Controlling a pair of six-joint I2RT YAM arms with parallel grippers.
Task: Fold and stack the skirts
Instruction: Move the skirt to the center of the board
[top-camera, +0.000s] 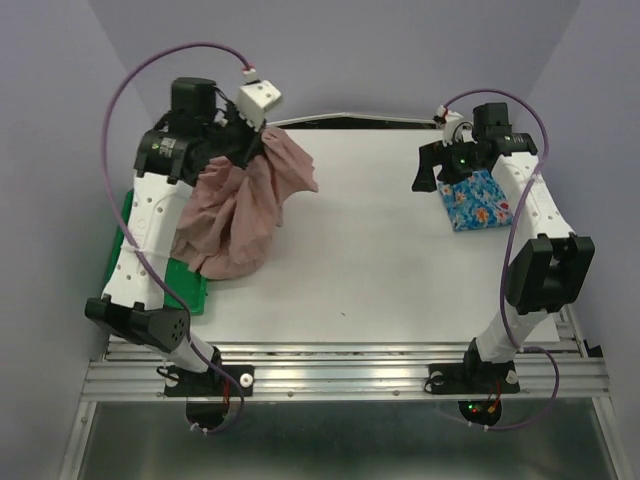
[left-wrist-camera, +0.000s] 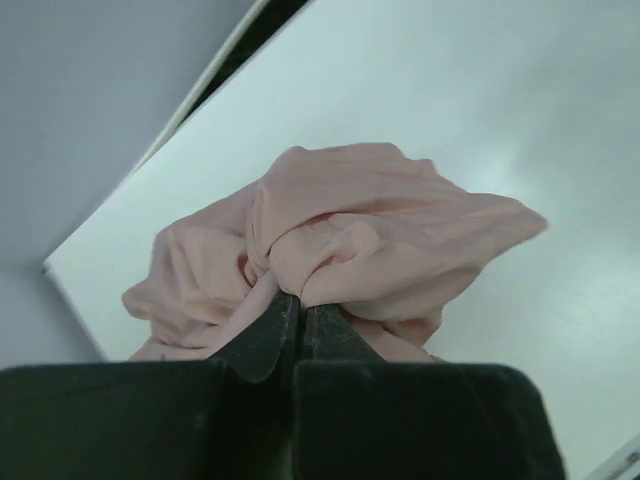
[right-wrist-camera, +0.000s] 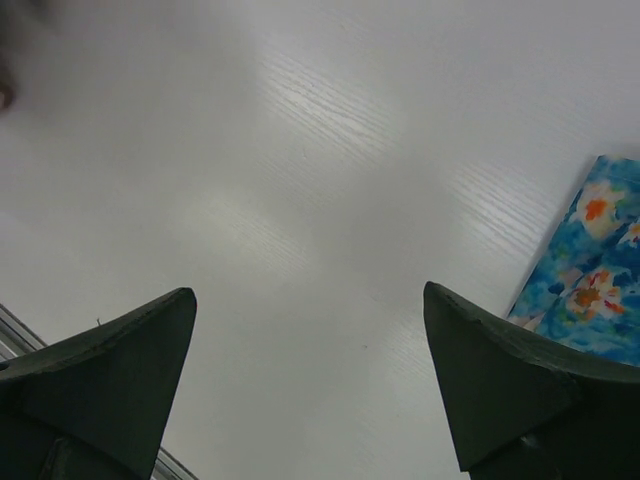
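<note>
Left gripper clamps the pink skirt near the table's far edge; right gripper gapes beside the floral skirt.

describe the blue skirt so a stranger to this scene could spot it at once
Look at the white table, far right corner. A flat, neatly squared cloth lies there: the blue skirt. Its flower print sets it apart from the plain pink skirt bunched at the left.
</note>
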